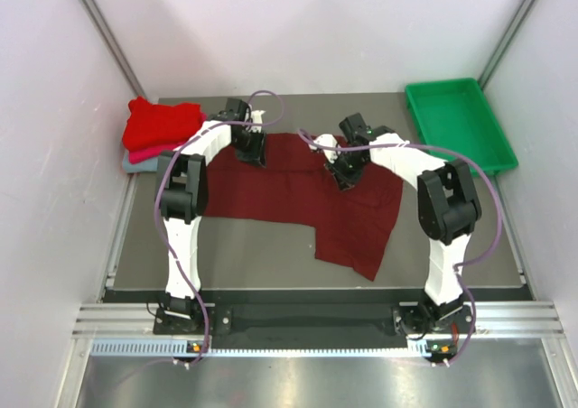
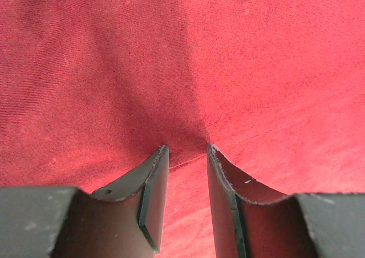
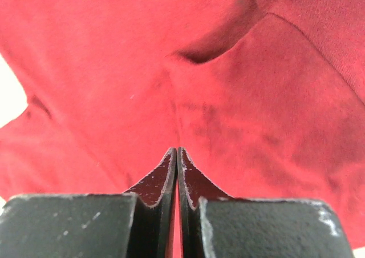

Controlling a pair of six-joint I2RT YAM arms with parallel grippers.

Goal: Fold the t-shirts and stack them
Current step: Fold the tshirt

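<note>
A dark maroon t-shirt [image 1: 289, 200] lies spread over the middle of the table, with one flap hanging toward the front right. My left gripper [image 1: 252, 153] is down on its back left part. In the left wrist view, the left gripper [image 2: 186, 149] is open, tips resting on the cloth [image 2: 114, 69], and flat cloth with a crease shows in the gap. My right gripper [image 1: 343, 177] is on the shirt's back middle. Seen from the right wrist, the right gripper [image 3: 177, 149] is shut on a pinch of the maroon cloth [image 3: 256, 98], which puckers toward the tips.
Folded t-shirts are stacked at the back left corner: bright red [image 1: 163, 124] on top, then pink [image 1: 147, 154], then grey-blue [image 1: 144, 164]. A green plastic tray [image 1: 461, 124] stands at the back right. White walls close in on both sides.
</note>
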